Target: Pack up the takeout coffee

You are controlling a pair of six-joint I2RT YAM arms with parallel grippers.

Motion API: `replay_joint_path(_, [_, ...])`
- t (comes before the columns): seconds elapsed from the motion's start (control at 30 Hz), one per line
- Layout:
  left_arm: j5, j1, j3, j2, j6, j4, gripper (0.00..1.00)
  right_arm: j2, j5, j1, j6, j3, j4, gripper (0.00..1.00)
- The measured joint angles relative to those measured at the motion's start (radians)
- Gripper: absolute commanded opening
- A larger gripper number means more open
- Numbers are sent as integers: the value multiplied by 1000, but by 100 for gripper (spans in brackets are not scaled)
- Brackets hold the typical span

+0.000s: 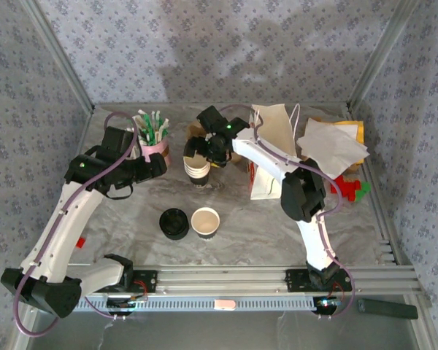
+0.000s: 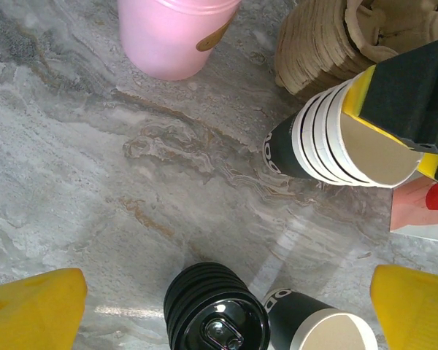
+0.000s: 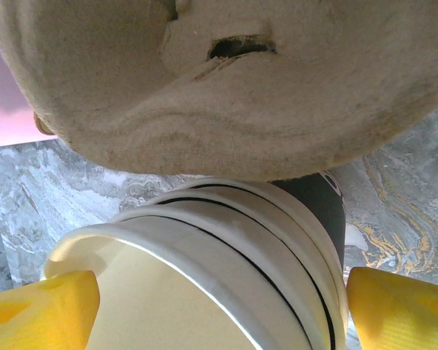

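The lidded takeout coffee is out of view. A lidless black paper cup [image 1: 205, 221] [image 2: 325, 332] stands at the table's front middle, beside a low pile of black lids [image 1: 174, 223] [image 2: 215, 310]. Behind them is a stack of lidless cups [image 1: 197, 173] [image 2: 336, 142] [image 3: 226, 240]. My right gripper [image 1: 204, 154] [image 3: 223, 292] sits over that stack, with a yellow finger pressed to each side of the top cup's rim. My left gripper [image 1: 159, 166] [image 2: 226, 306] hangs open above bare table, with the lids and the single cup below it.
A pink cup [image 1: 155, 152] [image 2: 175, 33] of stirrers stands at back left. Brown pulp cup carriers [image 1: 197, 135] [image 3: 226, 80] sit just behind the cup stack. A white paper bag [image 1: 271, 146], loose napkins [image 1: 332, 146] and red and green items [image 1: 350, 188] crowd the right side.
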Motion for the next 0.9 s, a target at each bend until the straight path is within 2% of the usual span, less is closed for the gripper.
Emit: replay_joint_path(0.9, [-31, 8, 69, -2, 18, -38, 100, 80, -83, 74, 11, 88, 23, 83])
